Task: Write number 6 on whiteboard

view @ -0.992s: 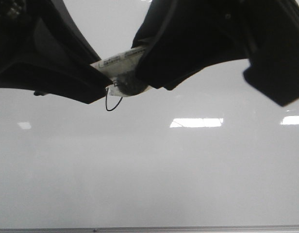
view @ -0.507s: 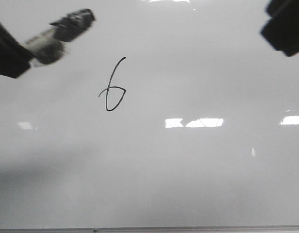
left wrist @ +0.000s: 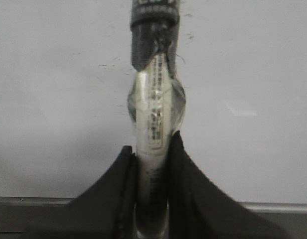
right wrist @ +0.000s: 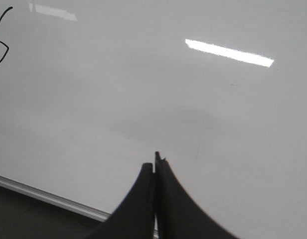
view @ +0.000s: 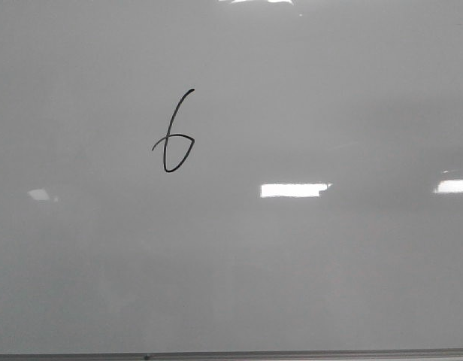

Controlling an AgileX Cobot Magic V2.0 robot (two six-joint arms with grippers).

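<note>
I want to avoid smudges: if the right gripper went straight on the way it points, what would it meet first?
Probably bare whiteboard: the right gripper aims there, well clear of the number 6. Depth is unclear.

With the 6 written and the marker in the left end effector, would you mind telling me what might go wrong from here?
1. The left end effector grips the marker with its dark tip end pointing at the whiteboard; a stray touch could leave an extra mark.
2. The number 6 is probably fresh ink, so anything sweeping across it might smear it.
3. The right end effector sits shut near the board's lower frame and could clip it.
</note>
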